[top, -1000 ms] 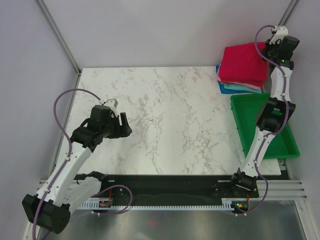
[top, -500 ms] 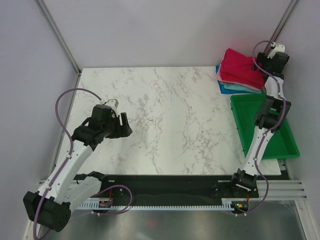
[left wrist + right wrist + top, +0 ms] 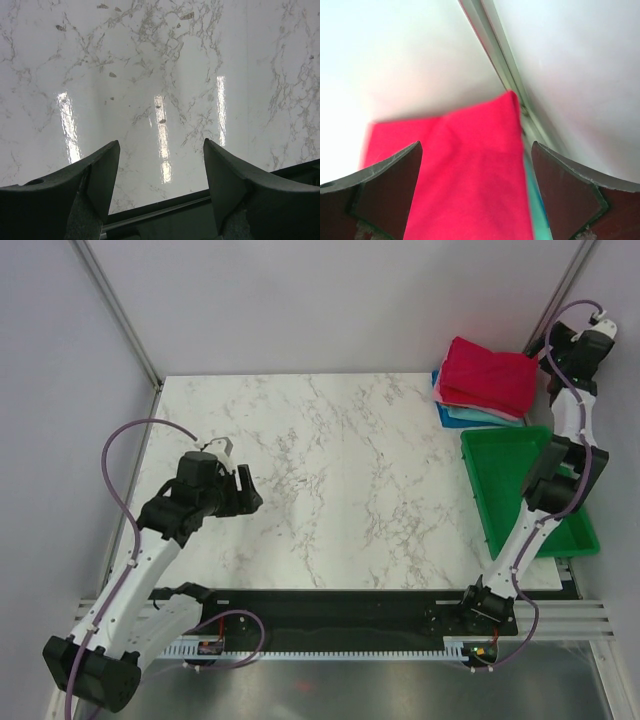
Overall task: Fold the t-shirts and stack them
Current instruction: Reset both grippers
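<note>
R tool (image 3: 476, 145) wide nr red tee (image 3: 488, 375)

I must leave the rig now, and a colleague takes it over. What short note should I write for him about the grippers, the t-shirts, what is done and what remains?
Left gripper: open, holds nothing, over the bare marble table.
Right gripper: open, holds nothing, raised near the red t-shirt.
T-shirts: one stack at the far right corner, behind the green tray. Red is on top, with the lower shirts showing pink, teal and blue edges.
Done: the red t-shirt lies folded on the stack.
Left: no loose shirt shows in any view, so probably only the right arm needs pulling back.
</note>
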Motion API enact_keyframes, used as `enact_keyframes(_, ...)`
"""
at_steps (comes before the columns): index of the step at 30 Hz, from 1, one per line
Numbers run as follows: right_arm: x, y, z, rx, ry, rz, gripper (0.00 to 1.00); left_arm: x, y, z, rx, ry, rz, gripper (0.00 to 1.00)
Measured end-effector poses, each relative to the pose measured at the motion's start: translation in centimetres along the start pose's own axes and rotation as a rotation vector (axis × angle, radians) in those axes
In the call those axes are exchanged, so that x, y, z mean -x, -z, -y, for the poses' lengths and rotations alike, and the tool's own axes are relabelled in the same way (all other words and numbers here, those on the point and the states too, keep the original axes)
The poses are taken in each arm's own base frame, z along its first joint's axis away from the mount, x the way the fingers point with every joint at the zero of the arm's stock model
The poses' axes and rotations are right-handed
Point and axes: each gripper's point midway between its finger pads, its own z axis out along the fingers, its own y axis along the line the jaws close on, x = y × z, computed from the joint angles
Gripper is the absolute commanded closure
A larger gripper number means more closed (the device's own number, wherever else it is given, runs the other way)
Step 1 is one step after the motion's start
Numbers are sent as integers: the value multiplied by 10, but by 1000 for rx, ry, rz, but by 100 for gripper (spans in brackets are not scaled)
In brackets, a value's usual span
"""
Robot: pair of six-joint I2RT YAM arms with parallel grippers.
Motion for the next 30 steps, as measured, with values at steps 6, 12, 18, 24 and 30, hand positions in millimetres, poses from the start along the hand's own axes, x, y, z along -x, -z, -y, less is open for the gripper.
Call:
enact_keyframes(6,80,81,-36,69,-123,131,2,6,10,1,-13,3,45,25)
enact_keyframes(12,84,178,-125,219,-102,187,2,10,17,1,-19,9,80,25)
enact_keyframes(18,-70,236,-210,416,-70,-126,2,11,19,3,-35,7,86,25)
enact_keyframes(24,-207,311,-188,414,-64,-416,2,15,29,6,-52,4,128,25)
enact_keyframes(30,-224,386,-174,501,-55,-383,2,17,31,7,-58,2,141,22)
